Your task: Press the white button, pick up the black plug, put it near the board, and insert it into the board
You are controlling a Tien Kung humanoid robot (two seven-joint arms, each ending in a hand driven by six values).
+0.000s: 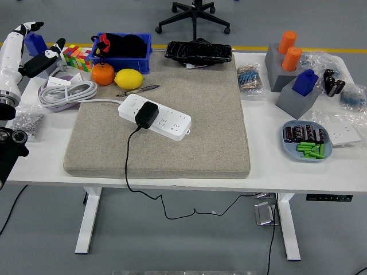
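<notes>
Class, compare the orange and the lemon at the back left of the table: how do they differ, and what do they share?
The orange is orange and nearly round; the lemon is yellow and oval, lying lengthwise. The orange sits to the left, partly in front of the blue bin; the lemon lies to its right, nearer the pen. Both are citrus fruits resting side by side at the far left edge of the beige mat.

I am holding my left hand up with fingers spread, gripping nothing. Well off to its right, the black plug is sitting in the white board, on the beige mat.
</notes>
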